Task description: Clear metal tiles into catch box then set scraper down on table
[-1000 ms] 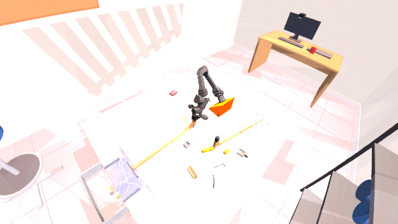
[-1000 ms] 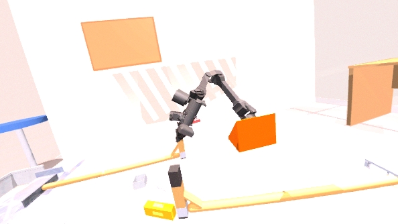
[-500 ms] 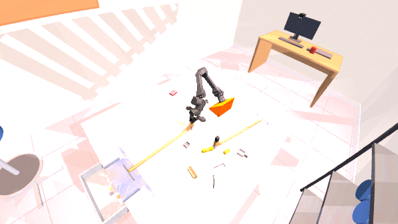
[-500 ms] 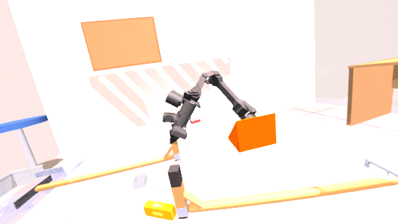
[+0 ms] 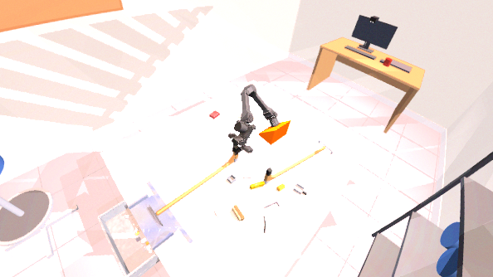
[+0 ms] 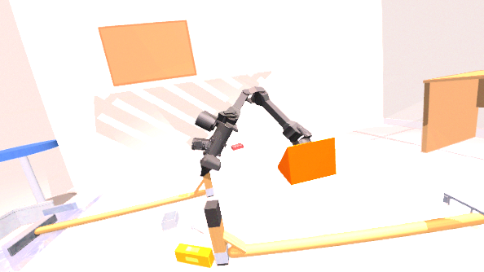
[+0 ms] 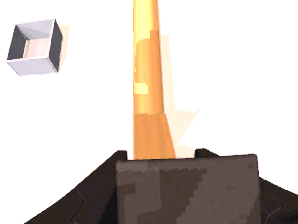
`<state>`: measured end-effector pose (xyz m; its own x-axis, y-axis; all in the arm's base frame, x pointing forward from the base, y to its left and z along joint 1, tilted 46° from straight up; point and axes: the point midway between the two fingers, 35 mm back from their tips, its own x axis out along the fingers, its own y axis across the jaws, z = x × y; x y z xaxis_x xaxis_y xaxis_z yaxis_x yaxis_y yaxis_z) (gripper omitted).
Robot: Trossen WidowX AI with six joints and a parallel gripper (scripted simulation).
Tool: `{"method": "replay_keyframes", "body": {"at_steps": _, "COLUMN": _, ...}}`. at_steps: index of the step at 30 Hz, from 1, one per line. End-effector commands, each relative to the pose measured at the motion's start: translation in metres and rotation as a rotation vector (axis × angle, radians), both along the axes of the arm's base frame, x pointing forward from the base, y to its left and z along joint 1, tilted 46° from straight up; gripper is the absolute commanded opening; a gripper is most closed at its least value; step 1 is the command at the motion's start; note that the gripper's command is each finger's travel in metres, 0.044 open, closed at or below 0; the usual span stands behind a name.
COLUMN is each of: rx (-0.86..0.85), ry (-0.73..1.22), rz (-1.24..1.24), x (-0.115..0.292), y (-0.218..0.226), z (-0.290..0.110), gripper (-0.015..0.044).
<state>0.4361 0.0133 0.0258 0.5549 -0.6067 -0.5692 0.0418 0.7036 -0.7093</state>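
My gripper (image 5: 236, 153) (image 6: 206, 173) (image 7: 156, 156) is shut on the handle end of the long scraper (image 5: 195, 186) (image 6: 122, 212) (image 7: 147, 63). Its yellow shaft slants down across the white table to the left. Its dark blade (image 5: 153, 216) (image 6: 24, 240) sits on the steel bench plate (image 5: 168, 226), close to the grey catch box (image 5: 112, 210) (image 6: 16, 217). Several small pale pieces (image 5: 138, 232) lie in the box along its edge by the plate. I cannot make out tiles on the plate itself.
A second long-handled tool (image 5: 290, 167) (image 6: 334, 236) with an upright black grip (image 5: 268, 172) (image 6: 213, 213) lies to the right. Nearby are a small open-topped grey box, a yellow block (image 5: 280, 187) (image 6: 195, 254), a wooden cylinder (image 5: 238, 213), an orange wedge (image 5: 275, 131) (image 6: 310, 160) and a red block (image 5: 214, 114) (image 6: 237, 146).
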Motion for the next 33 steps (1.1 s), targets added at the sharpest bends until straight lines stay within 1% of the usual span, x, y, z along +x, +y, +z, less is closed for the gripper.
{"method": "replay_keyframes", "body": {"at_steps": 1, "rx": 0.005, "ry": -0.007, "rz": 0.010, "x": 0.010, "y": 0.003, "z": 0.003, "gripper": 0.0000}}
{"method": "replay_keyframes", "body": {"at_steps": 33, "rx": 0.005, "ry": -0.011, "rz": 0.010, "x": 0.061, "y": 0.002, "z": 0.003, "gripper": 0.0000}}
